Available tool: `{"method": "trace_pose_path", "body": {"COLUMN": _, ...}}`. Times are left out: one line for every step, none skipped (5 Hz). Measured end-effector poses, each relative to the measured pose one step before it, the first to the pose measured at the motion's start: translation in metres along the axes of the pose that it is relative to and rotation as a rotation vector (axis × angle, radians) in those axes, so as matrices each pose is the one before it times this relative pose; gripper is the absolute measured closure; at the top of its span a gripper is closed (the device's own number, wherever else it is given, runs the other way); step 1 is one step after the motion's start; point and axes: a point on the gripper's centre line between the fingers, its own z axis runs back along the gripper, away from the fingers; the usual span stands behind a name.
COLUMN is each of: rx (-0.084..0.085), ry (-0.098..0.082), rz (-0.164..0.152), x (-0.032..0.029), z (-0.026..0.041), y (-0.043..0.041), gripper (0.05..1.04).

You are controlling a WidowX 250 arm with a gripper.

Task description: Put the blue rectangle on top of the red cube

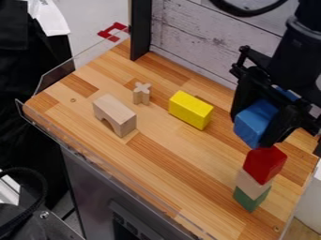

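I have the blue rectangle (256, 117) between the fingers of my gripper (252, 130), which are parted only by the block's width and closed against its sides. The block sits slightly tilted, its lower end just over the red cube (264, 164); from this angle I cannot tell whether the two touch. Under the gripper, the red cube tops a small tower, resting on a pale block (252, 184) with a green block (251, 199) at the bottom. All this stands on a striped wooden counter (188, 168) that spreads out below and to the left of my gripper in the view, with a clear plastic guard (56, 77) along its edge. Behind the gripper I see a whitewashed plank wall (197, 42), and farther left a black upright post (141, 30). To the gripper's left, a yellow block (190, 110) lies nearest; beyond it are a small cross-topped wooden piece (142, 93) and a pale wooden arch (115, 115). The tower itself is the obstacle directly beneath my fingers.
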Motion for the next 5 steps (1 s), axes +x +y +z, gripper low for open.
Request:
{"method": "trace_pose_path", "body": {"rx": -0.0393, "ry": 0.012, "rz": -0.0393, "x": -0.00235, "z": -0.00138, "y": -0.00659, "gripper": 0.492}}
{"method": "trace_pose_path", "body": {"rx": -0.0099, "ry": 0.0181, "rz": -0.0168, "x": 0.00083, "z": -0.00598, "y": -0.00176, "gripper": 0.492}}
{"method": "trace_pose_path", "body": {"rx": -0.0108, "ry": 0.0243, "rz": -0.006, "x": -0.00221, "z": -0.00391, "y": -0.00212, "gripper": 0.492}}
{"method": "trace_pose_path", "body": {"rx": -0.0002, "ry": 0.0307, "rz": 0.0037, "x": -0.00036, "z": -0.00628, "y": 0.00041, "gripper": 0.492}}
{"method": "trace_pose_path", "body": {"rx": 0.0007, "ry": 0.0031, "rz": 0.0033, "x": -0.00026, "z": -0.00081, "y": -0.00032, "gripper": 0.492}}
